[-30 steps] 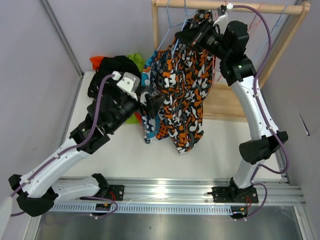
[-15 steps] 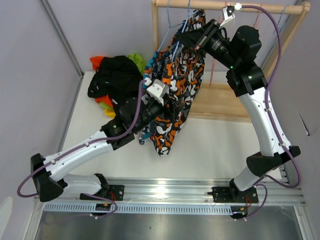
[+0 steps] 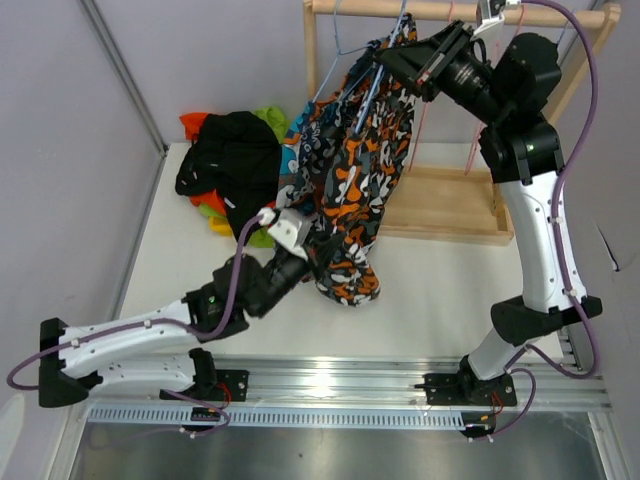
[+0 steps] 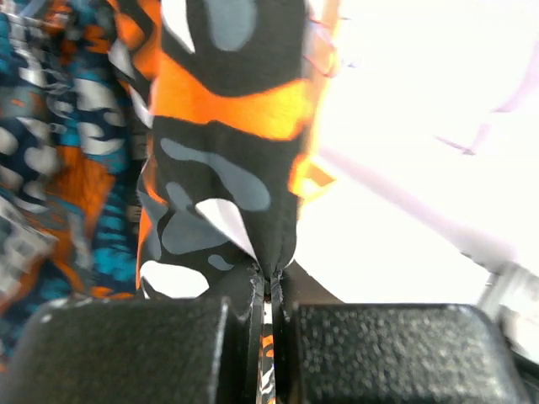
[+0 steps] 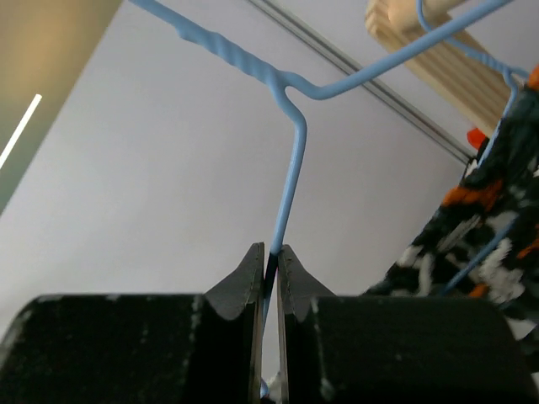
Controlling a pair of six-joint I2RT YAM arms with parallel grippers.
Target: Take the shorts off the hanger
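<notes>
A pair of shorts (image 3: 355, 180) with orange, black and white blotches hangs from a blue wire hanger (image 3: 372, 85) below the wooden rail. High at the back, my right gripper (image 3: 388, 60) is shut on the hanger's wire (image 5: 289, 168) just under its twisted neck; the right wrist view shows my right gripper (image 5: 269, 257) and the patterned shorts (image 5: 484, 240) at the right edge. My left gripper (image 3: 306, 252) is shut on the shorts' lower part. In the left wrist view a fold of the shorts (image 4: 223, 160) is pinched in my left gripper (image 4: 268, 284).
A wooden rack has a top rail (image 3: 560, 15) and a base board (image 3: 450, 205) on the table. A teal-patterned pair (image 3: 300, 145) hangs beside the held one. Black (image 3: 235, 155), orange-red (image 3: 192, 122) and lime green (image 3: 272, 118) shorts are piled at back left. Pink wire hangers (image 3: 470, 150) dangle from the rail.
My left gripper went from open to shut on the shorts' lower part and drew back toward the near side. The right arm lifted the hanger up and to the right.
</notes>
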